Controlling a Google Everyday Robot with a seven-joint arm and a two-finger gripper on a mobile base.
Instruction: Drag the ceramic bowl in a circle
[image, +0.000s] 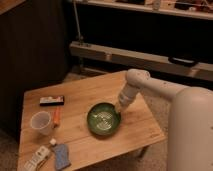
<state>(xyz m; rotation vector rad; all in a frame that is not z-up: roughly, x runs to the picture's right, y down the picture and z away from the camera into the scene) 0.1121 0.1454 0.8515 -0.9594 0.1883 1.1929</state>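
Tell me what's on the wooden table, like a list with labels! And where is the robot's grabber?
table: wooden table, low
bowl: ceramic bowl, dark green, right of the table's middle
end effector: end effector, shut, at the bowl's right rim; can't tell if it pinches the rim
cup: plastic cup, upright, left of the bowl
orange stick: orange stick, right beside the cup
box: flat dark box, behind the cup
front left corner: white bottle and blue pad
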